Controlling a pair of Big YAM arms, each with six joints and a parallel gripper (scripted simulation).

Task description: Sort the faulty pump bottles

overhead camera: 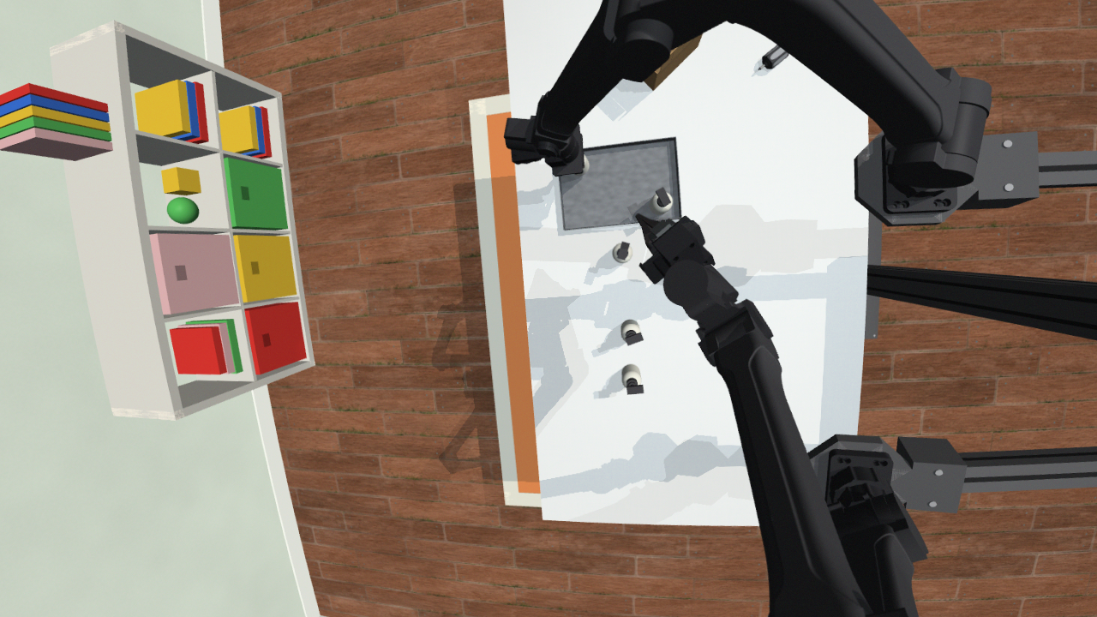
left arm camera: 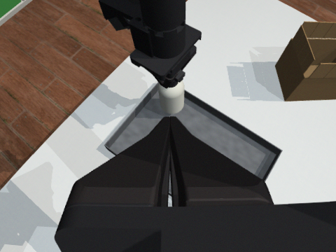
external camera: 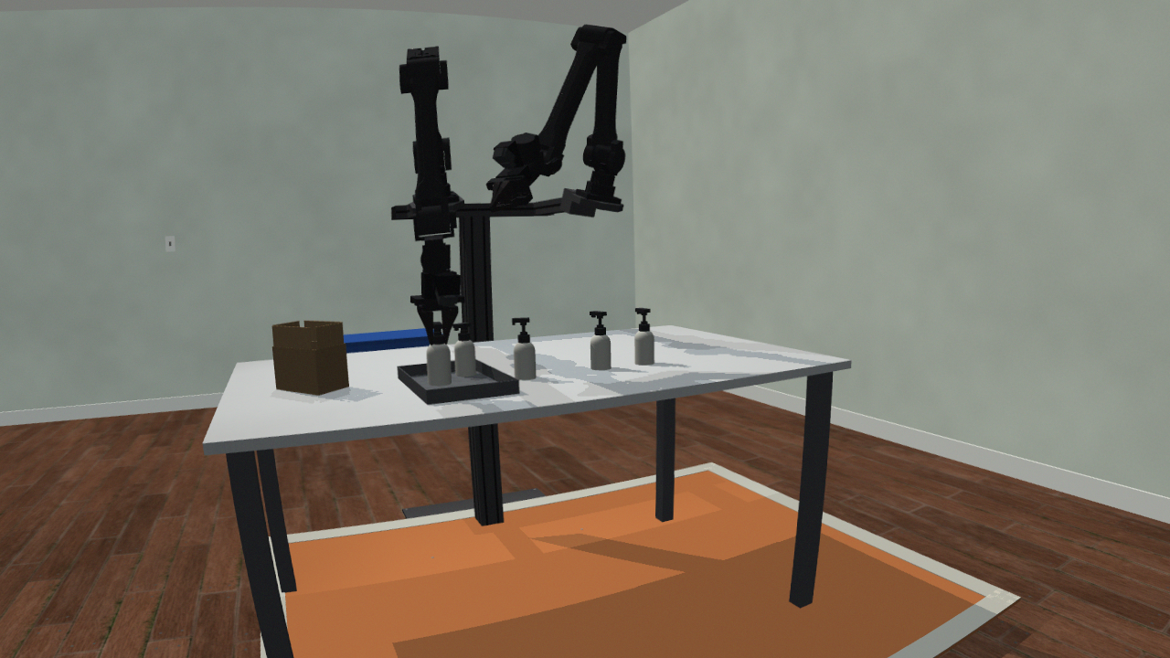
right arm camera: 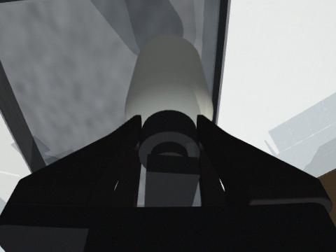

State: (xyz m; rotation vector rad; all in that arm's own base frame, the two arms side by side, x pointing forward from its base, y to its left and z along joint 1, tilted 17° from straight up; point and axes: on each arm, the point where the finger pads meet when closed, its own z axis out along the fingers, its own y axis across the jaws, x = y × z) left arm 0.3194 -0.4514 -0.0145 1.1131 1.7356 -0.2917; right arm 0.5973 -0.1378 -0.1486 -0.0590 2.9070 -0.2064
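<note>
So the biggest thing in the room was the white table (overhead camera: 789,368) (external camera: 343,421) (left arm camera: 224,28) (right arm camera: 280,52), and I was looking from its front long edge, with both arms mounted past the back one. The right arm (overhead camera: 859,68) (external camera: 427,122) (left arm camera: 162,21) reached over the left half, and the left arm (overhead camera: 767,429) (external camera: 605,90) stretched in from the right half.

A brown open box (overhead camera: 674,61) (external camera: 309,360) (left arm camera: 297,70) (right arm camera: 329,189) sat near the left edge. Between it and the bottles was the grey tray (overhead camera: 614,180) (external camera: 474,391) (left arm camera: 213,136) (right arm camera: 63,70), closer to the front edge than the back.

The right gripper (overhead camera: 575,170) (external camera: 439,339) (left arm camera: 169,80) (right arm camera: 169,125) had its fingers clamped on the neck of an upright bottle (overhead camera: 585,164) (external camera: 439,366) (left arm camera: 171,99) (right arm camera: 169,73), over the tray's front-left corner. Couldn't tell if its base touched down. The left gripper (overhead camera: 638,218) (external camera: 493,198) (left arm camera: 169,127) was fully closed on nothing, above the tray's right side.

A second bottle (overhead camera: 662,204) (external camera: 464,357) stood in the tray's back-right corner. Three more stood upright outside it, heads raised, in a rough line toward the right edge: the nearest bottle (overhead camera: 622,253) (external camera: 524,360) just beside the tray, then the middle bottle (overhead camera: 630,330) (external camera: 600,350) and the end bottle (overhead camera: 631,374) (external camera: 643,346).

Smallest was a dark cylinder (overhead camera: 776,57) toward the back-left corner.
</note>
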